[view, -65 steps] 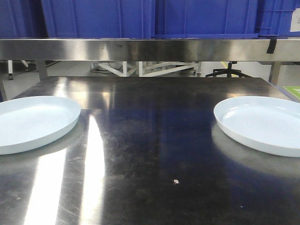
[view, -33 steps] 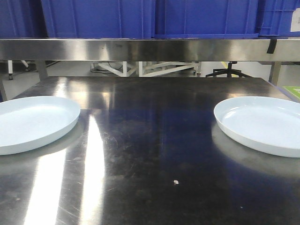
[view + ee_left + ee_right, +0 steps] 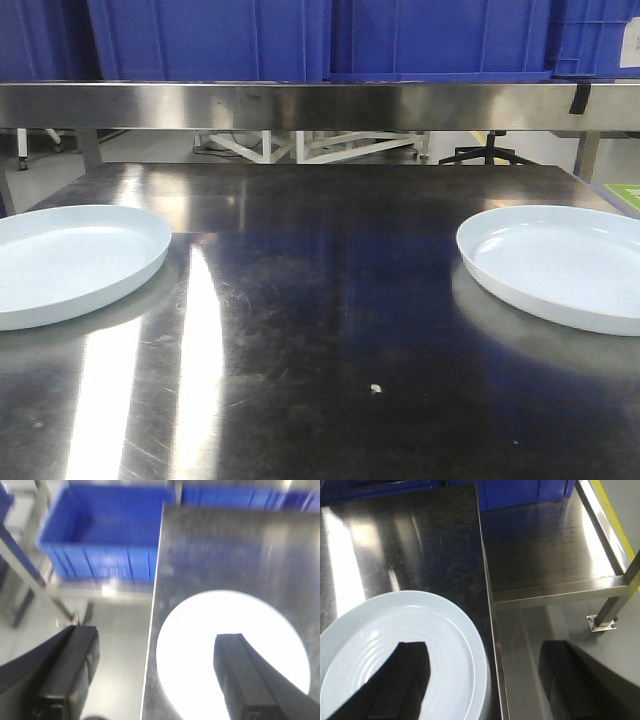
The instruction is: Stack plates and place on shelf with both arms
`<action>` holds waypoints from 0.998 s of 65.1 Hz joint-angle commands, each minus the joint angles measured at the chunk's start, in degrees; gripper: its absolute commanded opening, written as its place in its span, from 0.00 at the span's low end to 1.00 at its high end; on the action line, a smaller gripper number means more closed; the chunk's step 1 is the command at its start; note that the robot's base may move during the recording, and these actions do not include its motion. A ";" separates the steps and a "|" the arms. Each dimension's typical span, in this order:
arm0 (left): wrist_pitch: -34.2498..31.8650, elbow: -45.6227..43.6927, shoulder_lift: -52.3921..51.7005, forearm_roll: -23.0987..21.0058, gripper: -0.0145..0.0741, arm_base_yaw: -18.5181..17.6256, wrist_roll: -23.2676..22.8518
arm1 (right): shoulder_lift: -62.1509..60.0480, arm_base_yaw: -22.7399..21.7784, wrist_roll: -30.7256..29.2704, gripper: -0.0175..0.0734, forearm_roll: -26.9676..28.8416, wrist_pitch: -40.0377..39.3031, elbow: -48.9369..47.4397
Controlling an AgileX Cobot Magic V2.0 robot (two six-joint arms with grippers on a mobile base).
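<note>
The left plate (image 3: 70, 260) is lying flat at the left side of the worktop (image 3: 320, 300), its rim close to the worktop's left edge in the left wrist view. The left end effector (image 3: 157, 680) is hanging above that edge, spread wide and holding nothing. One finger is sitting over the floor (image 3: 115, 645), the other over the plate, which is blown out white there. A blue bin (image 3: 105, 535) is standing lower down, beyond the edge.

The worktop middle is lying bare between the plates, which are sitting well apart and not stacked. The steel shelf (image 3: 320, 105) is running across behind and above, carrying blue crates (image 3: 210, 40) along the whole visible length.

The right plate (image 3: 560, 265) is lying flat near the right edge. The right end effector (image 3: 487, 685) is hovering over that edge, wide open and empty. One finger is over the plate's rim area, the other over the floor beside the worktop.

Risks, as a judgement:
- Both plates are sitting close to an edge, so a sideways nudge on approach could be pushing one off.
- The glossy glaze and low rim are giving a poor pinch, so a plate could be slipping or tilting mid-lift.
- Setting one plate on the other off-centre or too hard could be chipping them.
- The crates are crowding the shelf, so free room looks doubtful.

Writing: none readable. A white label (image 3: 630, 45) on the far-right crate is too small to read. A black strip (image 3: 580, 97) on the shelf front is carrying no text.
</note>
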 commanded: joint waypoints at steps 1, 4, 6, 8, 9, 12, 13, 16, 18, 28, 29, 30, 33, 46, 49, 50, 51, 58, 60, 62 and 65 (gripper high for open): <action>-4.99 -2.08 3.59 -0.99 0.78 -0.43 -0.71 | -0.46 -0.02 0.04 0.82 -0.85 -4.52 -2.09; -5.82 -2.08 5.71 -1.27 0.78 -0.32 -0.71 | -0.46 -0.02 0.04 0.82 -0.85 -4.52 -2.09; -6.31 -2.08 7.46 -1.37 0.78 -0.32 -0.71 | -0.46 -0.02 0.04 0.82 -0.85 -4.52 -2.09; -6.69 -2.08 8.81 -1.49 0.78 -0.32 -0.71 | -0.46 -0.02 0.04 0.82 -0.85 -4.52 -2.09; -6.97 -2.08 9.49 -1.49 0.78 -0.32 -0.71 | -0.46 -0.02 0.04 0.82 -0.85 -4.52 -2.09; -7.60 -2.08 11.82 -1.49 0.78 -0.32 -0.71 | -0.46 -0.02 0.04 0.82 -0.85 -4.52 -2.09; -8.01 -2.08 12.46 -1.49 0.78 -0.32 -0.71 | -0.46 -0.02 0.04 0.82 -0.85 -4.45 -2.09; -8.49 -2.08 14.63 -1.49 0.78 -0.32 -0.71 | -0.46 -0.02 0.04 0.82 -0.85 -4.39 -2.09; -8.80 -2.08 15.81 -1.49 0.78 -0.32 -0.71 | -0.46 -0.02 0.04 0.82 -0.85 -4.39 -2.09; -9.66 -2.08 21.34 -1.49 0.78 -0.32 -0.71 | -0.46 -0.02 0.04 0.82 -0.85 -3.91 -2.09; -9.78 -2.08 21.76 -1.49 0.78 -0.32 -0.71 | -0.46 -0.02 0.04 0.82 -0.85 -3.84 -2.09; -9.78 -2.08 22.19 -1.49 0.78 -0.32 -0.71 | -0.46 -0.02 0.04 0.82 -0.85 -3.78 -2.09; -9.88 -2.08 23.51 -1.39 0.78 -0.32 -0.71 | -0.46 -0.02 0.04 0.82 -0.85 -3.66 -2.09; -11.23 -2.08 27.35 -1.27 0.78 -0.32 -0.71 | -0.46 -0.02 0.04 0.82 -0.85 -3.31 -2.09; -11.86 -2.08 27.79 -1.19 0.78 -0.32 -0.71 | -0.46 -0.02 0.04 0.82 -0.85 -3.18 -2.09; -12.00 -2.08 28.01 -1.19 0.78 -0.32 -0.71 | -0.46 -0.02 0.04 0.82 -0.85 -3.12 -2.09; -12.12 -2.08 28.08 -1.19 0.78 -0.32 -0.71 | -0.46 -0.02 0.04 0.82 -0.85 -3.12 -2.09; -12.73 -2.08 29.27 -1.19 0.78 -0.32 -0.71 | -0.46 -0.02 0.04 0.82 -0.85 -3.00 -2.09; -12.73 -2.08 29.50 -1.19 0.78 -0.32 -0.71 | -0.46 -0.02 0.04 0.82 -0.85 -3.00 -2.09; -12.73 -2.08 29.74 -1.16 0.78 -0.32 -0.71 | -0.46 -0.02 0.04 0.82 -0.85 -3.00 -2.09; -12.73 -2.08 30.10 -1.06 0.78 -0.32 -0.71 | -0.46 -0.02 0.04 0.82 -0.85 -3.00 -2.09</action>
